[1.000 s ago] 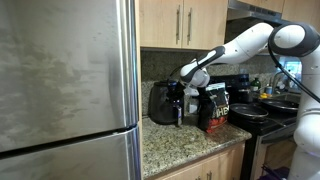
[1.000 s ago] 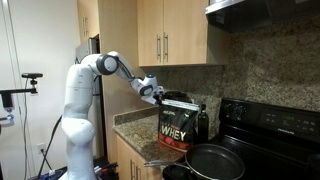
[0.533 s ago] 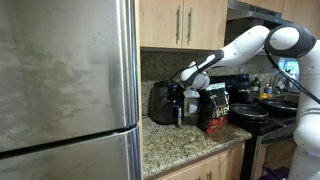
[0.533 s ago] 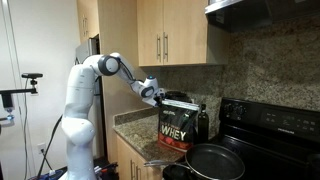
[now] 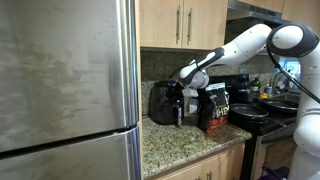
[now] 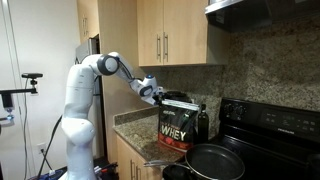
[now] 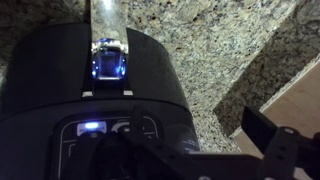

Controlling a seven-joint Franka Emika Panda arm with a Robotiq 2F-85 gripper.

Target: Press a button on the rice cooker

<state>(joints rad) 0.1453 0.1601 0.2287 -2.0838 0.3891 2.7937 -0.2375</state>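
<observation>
Wrist view looks down on the rice cooker (image 7: 60,90): black rounded top, a blue lit window (image 7: 108,65) near the middle, and a control panel (image 7: 100,128) with one small lit spot at the lower edge. Dark gripper parts cross the bottom of this view right over the panel. The fingers are apart.

Change over the last second: almost none. In an exterior view the gripper (image 5: 183,82) sits at the cooker's upper front edge, same spot as before, with maybe a tiny bob in between. The other outside camera shows the gripper (image 6: 155,93) equally static. My read: the arm is parked at the buttons, either mid-press or just short of contact; contact itself isn't visible. Task looks near its end, pending a clear push.

Cooker stands on a speckled granite counter (image 5: 180,140), back near the wall, just beside a black bag with red-and-white print (image 5: 214,108). Steel fridge (image 5: 65,80) fills the near side, wood cabinets (image 5: 180,22) hang above, and a black stove (image 6: 270,130) with a pan (image 6: 215,160) sits past the bag. Home kitchen.
</observation>
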